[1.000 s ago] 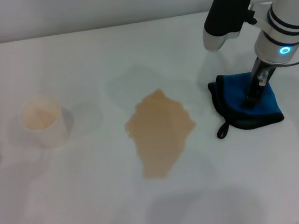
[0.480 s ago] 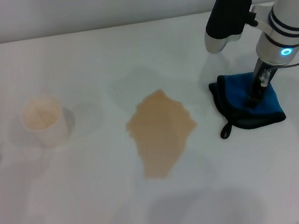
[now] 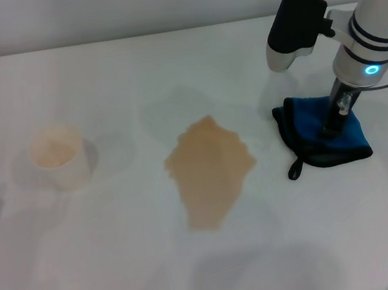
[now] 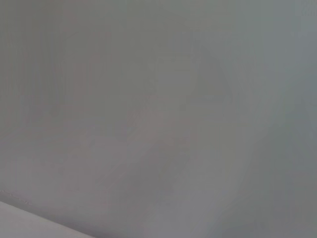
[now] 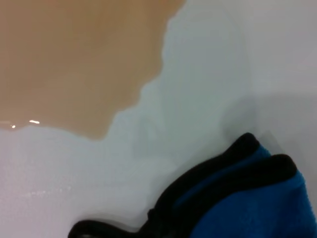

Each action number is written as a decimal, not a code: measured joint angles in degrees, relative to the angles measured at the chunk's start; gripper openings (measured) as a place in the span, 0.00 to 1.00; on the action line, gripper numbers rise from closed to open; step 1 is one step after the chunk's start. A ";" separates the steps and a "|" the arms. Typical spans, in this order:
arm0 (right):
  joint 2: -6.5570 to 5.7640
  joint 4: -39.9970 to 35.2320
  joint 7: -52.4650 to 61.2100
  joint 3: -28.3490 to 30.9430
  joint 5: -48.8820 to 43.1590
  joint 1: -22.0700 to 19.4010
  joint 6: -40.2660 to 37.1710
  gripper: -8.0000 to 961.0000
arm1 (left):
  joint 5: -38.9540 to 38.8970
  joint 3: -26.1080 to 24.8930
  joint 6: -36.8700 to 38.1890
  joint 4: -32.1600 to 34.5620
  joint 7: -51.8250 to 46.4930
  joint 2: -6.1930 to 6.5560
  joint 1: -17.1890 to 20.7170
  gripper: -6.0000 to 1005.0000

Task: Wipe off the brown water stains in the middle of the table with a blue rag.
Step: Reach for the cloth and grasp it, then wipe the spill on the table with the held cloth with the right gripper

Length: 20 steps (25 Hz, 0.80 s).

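Observation:
The brown water stains [image 3: 210, 169] form one jagged tan patch in the middle of the white table [image 3: 124, 267]; its edge also fills a corner of the right wrist view [image 5: 74, 59]. To the right of it the blue rag [image 3: 317, 137] lies bunched, with black edging and a small loop [image 3: 295, 170]. The right wrist view shows the rag [image 5: 257, 208] close up. My right gripper [image 3: 331, 128] comes down from above onto the rag's middle, its dark fingers held close together on the cloth. My left gripper is out of view.
A cream paper cup [image 3: 57, 158] stands on the left side of the table. The table's far edge [image 3: 131, 38] runs along the back. The left wrist view holds only a plain pale surface.
Hardly anything differs. My right gripper stays down on the rag, and the arm has edged very slightly to the right.

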 joint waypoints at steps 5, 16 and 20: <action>0.01 0.07 0.00 -0.10 -0.09 -0.03 -0.20 0.29 | 0.04 0.00 -0.02 -0.05 0.00 -0.01 0.00 0.87; -0.05 -0.24 -0.16 -0.82 -0.42 0.06 -2.49 0.22 | 0.01 0.00 -0.03 -0.07 -0.09 -0.08 0.00 0.87; 0.18 -0.99 -0.31 -0.92 -0.06 0.03 -3.66 0.14 | -0.01 0.00 -0.04 -0.07 -0.09 -0.10 0.00 0.87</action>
